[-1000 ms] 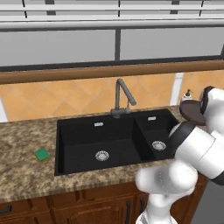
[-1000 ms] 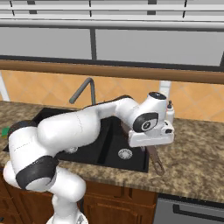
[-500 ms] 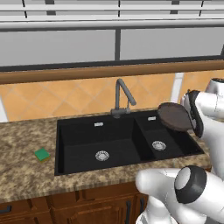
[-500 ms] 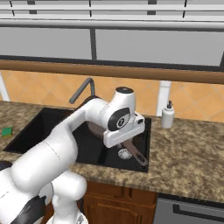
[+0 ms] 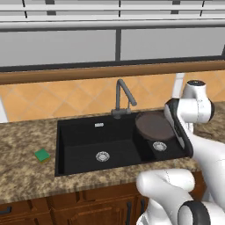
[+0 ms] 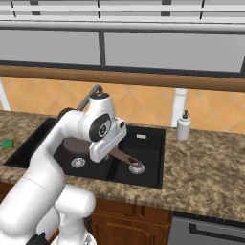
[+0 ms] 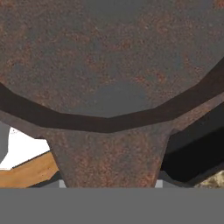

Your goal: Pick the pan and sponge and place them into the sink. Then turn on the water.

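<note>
Large basin of sink (image 5: 79, 151) open; faucet (image 5: 121, 94) behind, pan (image 5: 154, 125) over small basin

We can't see the gripper fingertips behind the pan (image 7: 109, 65) handle; pan rim cut off by hand view edges; arm hides the sink's (image 5: 79, 145) right corner.

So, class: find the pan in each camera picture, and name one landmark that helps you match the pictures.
Left base view: the pan is right of centre, above the sink's small basin, by the faucet.
Right base view: left of centre, its dark disc shows under the arm, over the sink.
Hand view: its rusty brown surface spans the upper picture.
Shared landmark in both base views: the faucet.
</note>
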